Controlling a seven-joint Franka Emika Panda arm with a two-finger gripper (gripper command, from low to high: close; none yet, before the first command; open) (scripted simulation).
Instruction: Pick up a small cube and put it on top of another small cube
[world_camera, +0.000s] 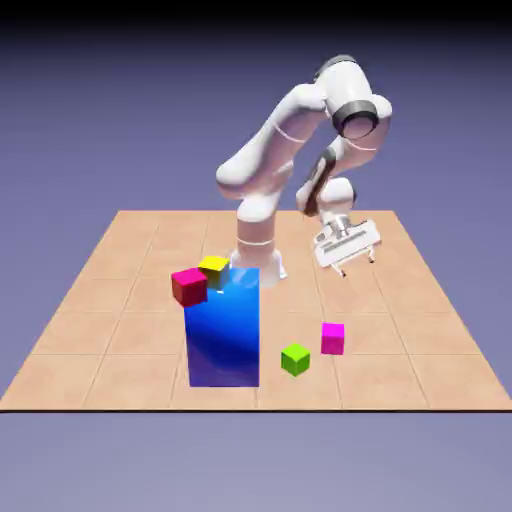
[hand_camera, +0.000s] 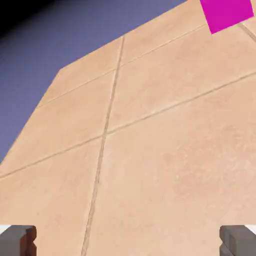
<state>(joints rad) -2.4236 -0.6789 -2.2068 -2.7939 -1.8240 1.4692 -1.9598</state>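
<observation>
- Jaws are standing wide apart and holding nothing; the gripper (world_camera: 349, 256) is hanging above the table (world_camera: 120, 330), clear of every cube; in the hand view its grey fingertips (hand_camera: 18, 241) are showing at the two bottom corners with only bare tile between them.
- Arm (world_camera: 290, 130) is rising from the far edge of the table, folding over and bending down toward the exterior view's right.
- Magenta-pink cube (world_camera: 333, 338) is resting on the table toward the near edge, right of centre in the exterior view, well apart from the gripper; in the hand view it is appearing at the top right corner, partly cut by the frame.
- Green cube (world_camera: 295, 359) is sitting on the table just beside the magenta-pink cube, to its left and slightly nearer the camera in the exterior view; whether the two are touching cannot be told.
- Tall blue block (world_camera: 224, 325) is standing upright left of the green cube.
- Red cube (world_camera: 189, 286) and yellow cube (world_camera: 213, 268) are showing at the block's upper left corner, side by side; whether they are resting on it or behind it cannot be told.
</observation>
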